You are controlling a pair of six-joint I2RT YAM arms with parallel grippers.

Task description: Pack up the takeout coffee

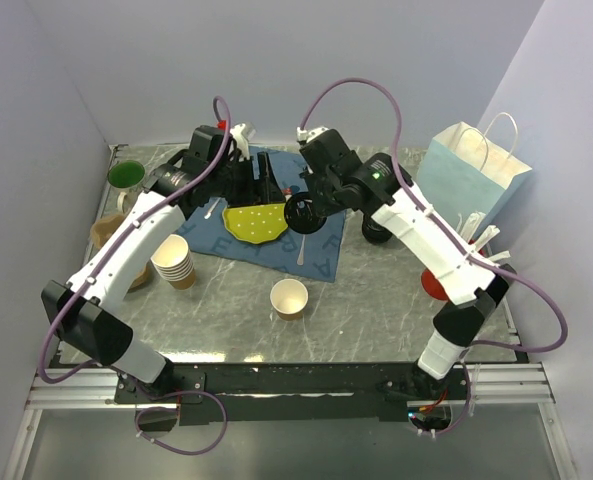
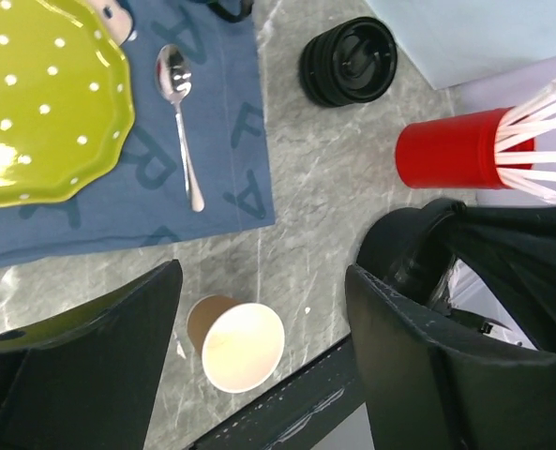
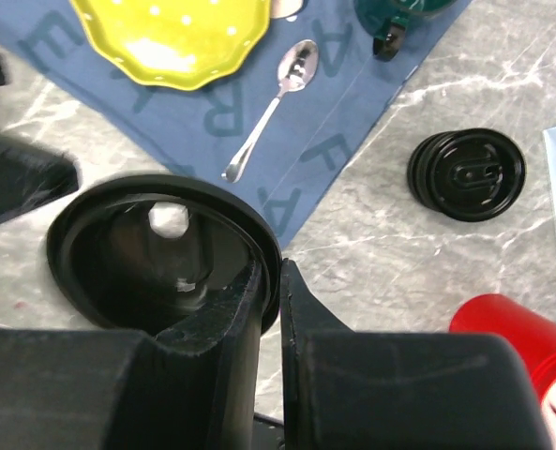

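Open tan cup (image 1: 289,298); blk lid (image 3: 127,262) separate

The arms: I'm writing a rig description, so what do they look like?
The left arm and right arm have white shells on long links, with black joints, bases and fingers. A purple cable loops along each. A green light glows on the right arm.

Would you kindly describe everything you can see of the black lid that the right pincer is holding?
The black lid is round and looks like moulded plastic, with a raised rim all round. Its hollow underside faces the wrist camera, and a small hole in it lets light through. The right pincer is shut on its rim, which is the only contact visible. It seems to hang in the air over the edge of the blue placemat, near the spoon, and is not fitted on any cup.
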